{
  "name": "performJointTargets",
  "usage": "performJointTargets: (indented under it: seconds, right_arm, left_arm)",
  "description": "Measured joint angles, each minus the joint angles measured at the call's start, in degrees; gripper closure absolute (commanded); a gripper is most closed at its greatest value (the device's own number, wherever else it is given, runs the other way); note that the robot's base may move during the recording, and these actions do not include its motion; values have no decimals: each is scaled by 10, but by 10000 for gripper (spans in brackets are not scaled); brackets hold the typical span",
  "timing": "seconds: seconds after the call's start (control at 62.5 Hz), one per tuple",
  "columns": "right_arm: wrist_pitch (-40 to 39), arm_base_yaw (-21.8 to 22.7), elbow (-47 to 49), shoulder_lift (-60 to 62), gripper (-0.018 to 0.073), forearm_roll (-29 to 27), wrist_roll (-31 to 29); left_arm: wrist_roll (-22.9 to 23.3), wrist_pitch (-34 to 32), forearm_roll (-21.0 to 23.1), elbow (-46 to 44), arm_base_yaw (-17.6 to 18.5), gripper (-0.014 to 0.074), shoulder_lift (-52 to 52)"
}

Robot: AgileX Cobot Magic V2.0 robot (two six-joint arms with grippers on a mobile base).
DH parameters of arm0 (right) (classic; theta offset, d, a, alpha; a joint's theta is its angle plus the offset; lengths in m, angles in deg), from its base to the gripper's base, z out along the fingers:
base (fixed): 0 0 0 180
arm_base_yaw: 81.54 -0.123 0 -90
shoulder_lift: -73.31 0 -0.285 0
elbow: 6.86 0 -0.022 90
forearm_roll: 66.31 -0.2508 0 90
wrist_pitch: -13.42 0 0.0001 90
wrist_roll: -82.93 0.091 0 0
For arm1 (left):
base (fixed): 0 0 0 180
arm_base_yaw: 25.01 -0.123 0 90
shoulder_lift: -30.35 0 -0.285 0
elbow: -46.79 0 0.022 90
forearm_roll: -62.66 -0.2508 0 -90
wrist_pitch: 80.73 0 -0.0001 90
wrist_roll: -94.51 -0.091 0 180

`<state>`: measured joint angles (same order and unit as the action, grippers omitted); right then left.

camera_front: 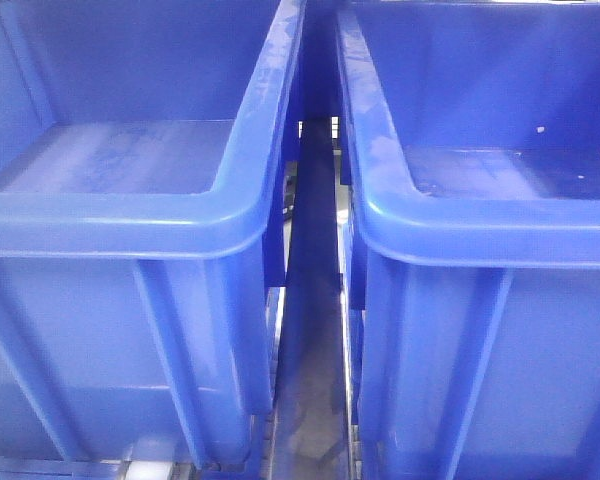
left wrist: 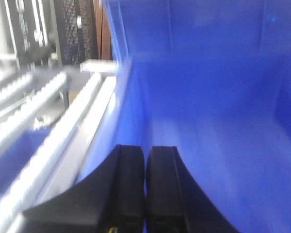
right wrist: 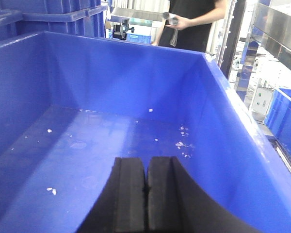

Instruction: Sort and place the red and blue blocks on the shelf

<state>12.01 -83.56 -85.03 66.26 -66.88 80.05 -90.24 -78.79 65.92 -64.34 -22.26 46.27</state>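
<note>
Nearest the lens in the right wrist view, the right tool (right wrist: 146, 194) has its two black fingers pressed together with nothing between them. It hangs over the inside of a large blue bin (right wrist: 233, 126), whose floor carries only scattered white crumbs (right wrist: 183, 143). Beyond the far rim, a person in black (right wrist: 194, 19) stands holding a metal tube.

The left tool (left wrist: 145, 189) is likewise pressed together and empty. That view is smeared, but the tool points into another blue bin (left wrist: 208, 97), with the white roller tracks of the shelf (left wrist: 63, 126) running just to its left.

The front view shows the two bins side by side, left bin (camera_front: 130, 220) and right bin (camera_front: 480, 220), with a narrow gap between them. Both floors look bare as far as they can be seen.

Neither the red nor the blue block appears in any view, so I cannot say where they are. My judgement is that no block is in hand and the step is either before a pick or just after a release. The next move calls for lifting the tools clear of the bin walls and finding a block, then spreading a tool to take it.
</note>
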Motion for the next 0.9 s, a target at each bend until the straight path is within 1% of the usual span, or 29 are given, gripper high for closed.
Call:
performJointTargets:
  seconds: [0.176,0.272,0.32,0.384,0.896]
  right_arm:
    - [0,0,0,0,503,0,0]
    - [0,0,0,0,503,0,0]
    - [0,0,0,0,503,0,0]
    - [0,0,0,0,503,0,0]
    - [0,0,0,0,503,0,1]
  left_arm:
    - [0,0,0,63,2,472,-36]
    - [0,-12,0,88,2,472,-50]
    - [0,-14,0,89,2,472,-54]
    - [0,-36,0,89,2,472,-60]
    - [0,-23,-4,89,2,472,-82]
